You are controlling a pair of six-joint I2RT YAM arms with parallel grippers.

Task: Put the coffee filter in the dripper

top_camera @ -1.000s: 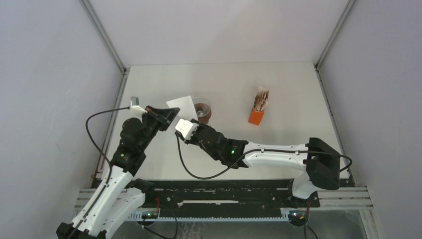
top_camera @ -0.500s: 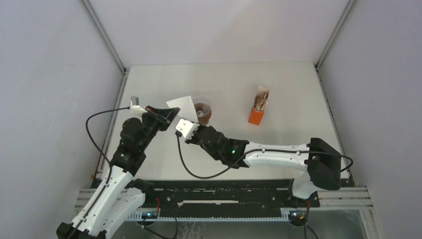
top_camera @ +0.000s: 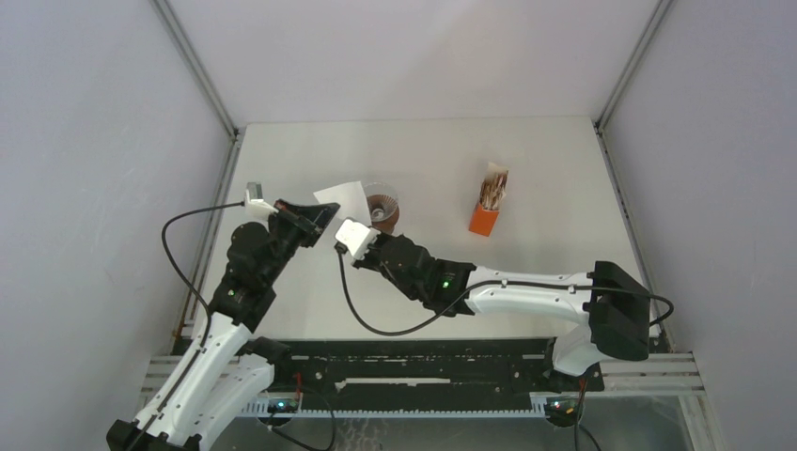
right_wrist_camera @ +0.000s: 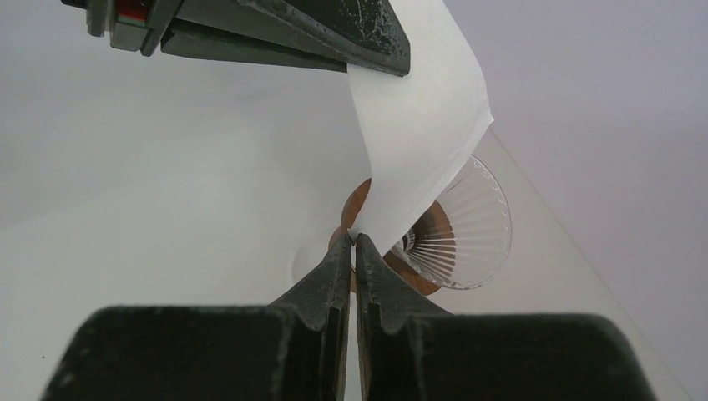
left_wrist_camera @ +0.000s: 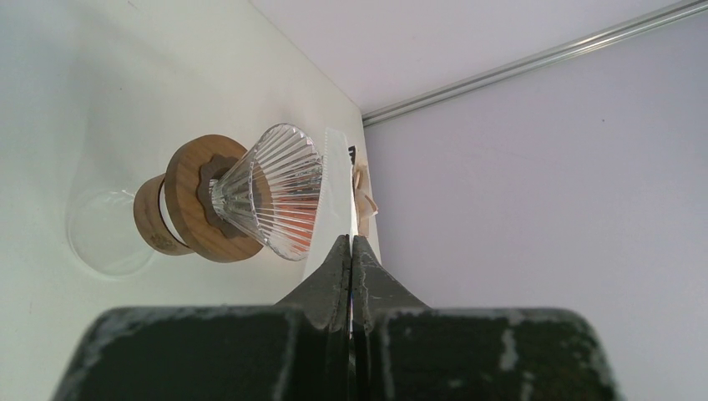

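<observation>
Toward the far right of the white table [top_camera: 554,160], brown-edged papers [top_camera: 493,188] were held upright in a small orange box [top_camera: 483,221]. Left of it, the dripper [left_wrist_camera: 280,192], a ribbed clear-glass cone in a round wooden collar [left_wrist_camera: 192,205], was seated on a clear glass cup [left_wrist_camera: 100,242]. The coffee filter [right_wrist_camera: 422,125], a thin, smooth, gently curved white sheet, was held in the air just beside the dripper. It was clamped by the left gripper [left_wrist_camera: 351,244], and its lower corner was pinched by the right gripper [right_wrist_camera: 355,241].
</observation>
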